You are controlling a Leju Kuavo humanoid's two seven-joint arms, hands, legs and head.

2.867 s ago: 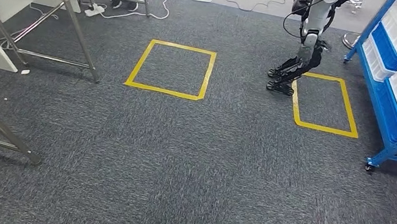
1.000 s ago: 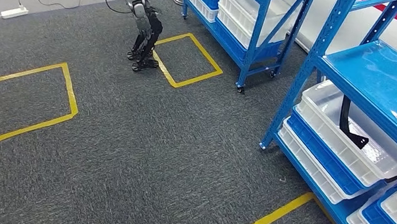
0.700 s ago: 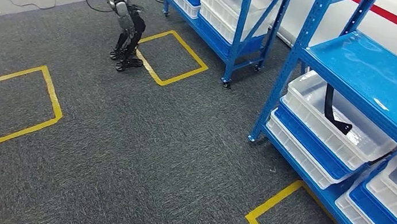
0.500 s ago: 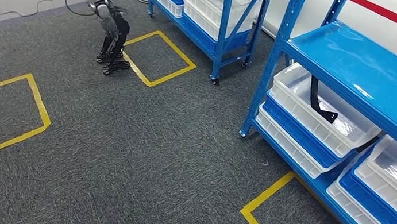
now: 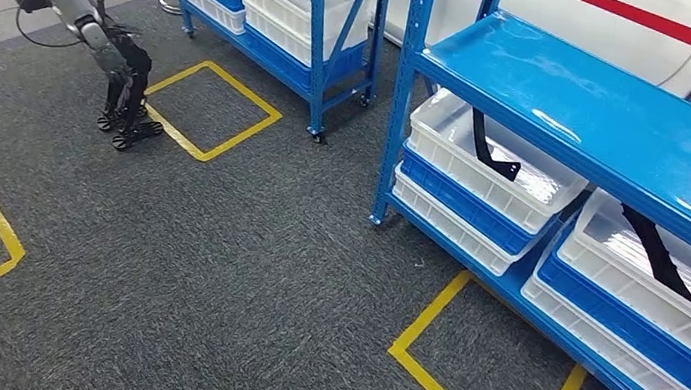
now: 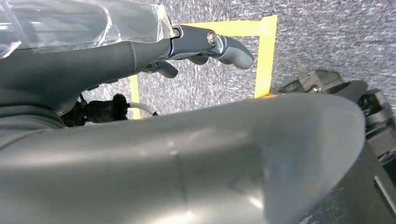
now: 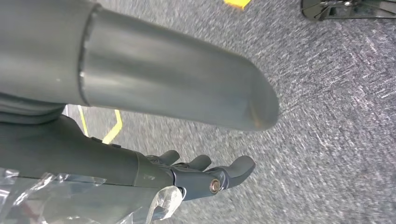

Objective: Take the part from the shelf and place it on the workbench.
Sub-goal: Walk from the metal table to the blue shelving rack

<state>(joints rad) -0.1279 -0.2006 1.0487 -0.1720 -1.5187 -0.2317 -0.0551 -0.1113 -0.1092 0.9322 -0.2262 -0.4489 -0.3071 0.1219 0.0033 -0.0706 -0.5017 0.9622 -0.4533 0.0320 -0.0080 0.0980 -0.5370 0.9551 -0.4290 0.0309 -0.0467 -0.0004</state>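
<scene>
part: black part lying in white bin on blue shelf, well apart from my hands
second bin: white bin holds another black part
left hand: hanging over carpet, fingers loosely curled, holding nothing
right hand: same, probably empty; view blurred

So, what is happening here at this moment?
Nothing is being handled yet. The robot faces a blue shelf with white bins, each holding a black part. Its left hand and right hand hang over the grey carpet, holding nothing. A yellow floor square lies before the shelf. Another humanoid robot stands farther off.
</scene>
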